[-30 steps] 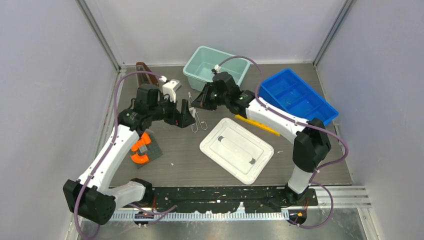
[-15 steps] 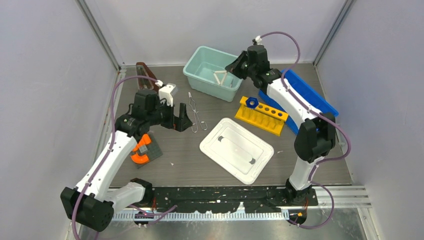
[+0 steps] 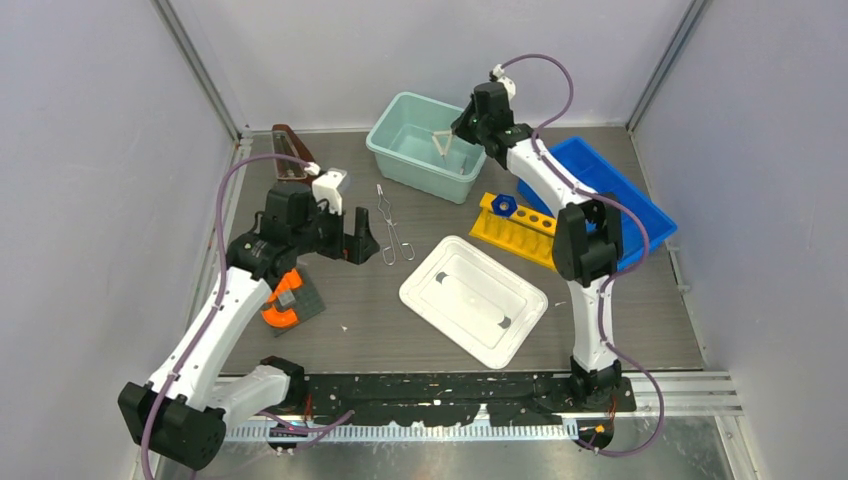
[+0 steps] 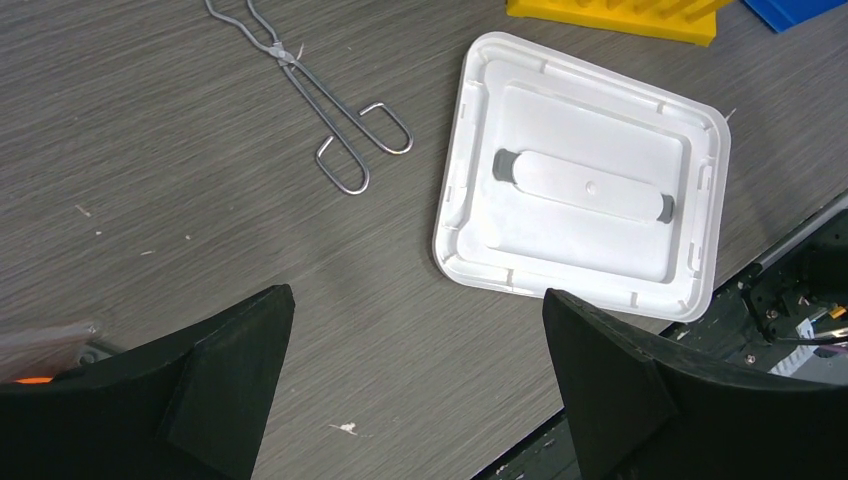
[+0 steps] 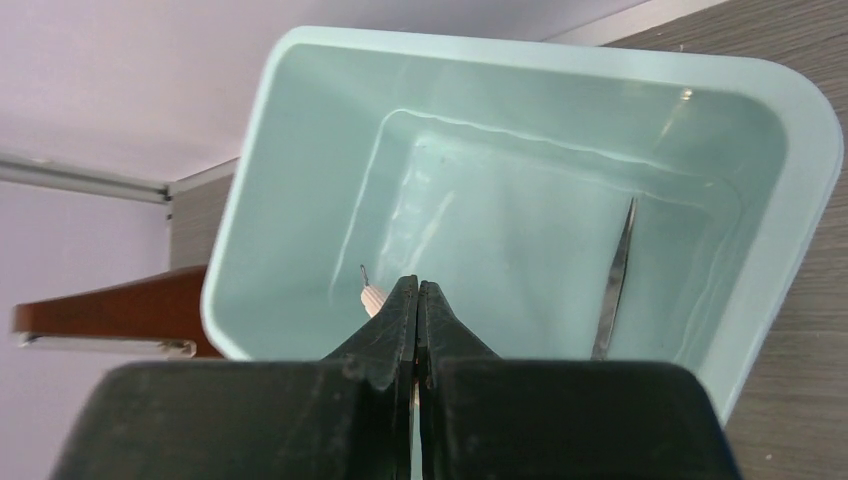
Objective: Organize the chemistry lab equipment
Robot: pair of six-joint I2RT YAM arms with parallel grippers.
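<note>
The right pincer (image 5: 417, 300) grips the white triangle (image 3: 443, 145) over the teal bin (image 3: 415, 172); left pincer (image 4: 415, 310) gapes beside tongs (image 4: 330, 110).

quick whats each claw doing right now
left claw: open, holding nothing
right claw: closed on the white triangle, over the teal bin

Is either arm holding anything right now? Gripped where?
Right gripper is shut on the white triangle over the teal bin, pinching one edge; the exact spot is hidden by the jaws. Left gripper is open and holds nothing.
</note>
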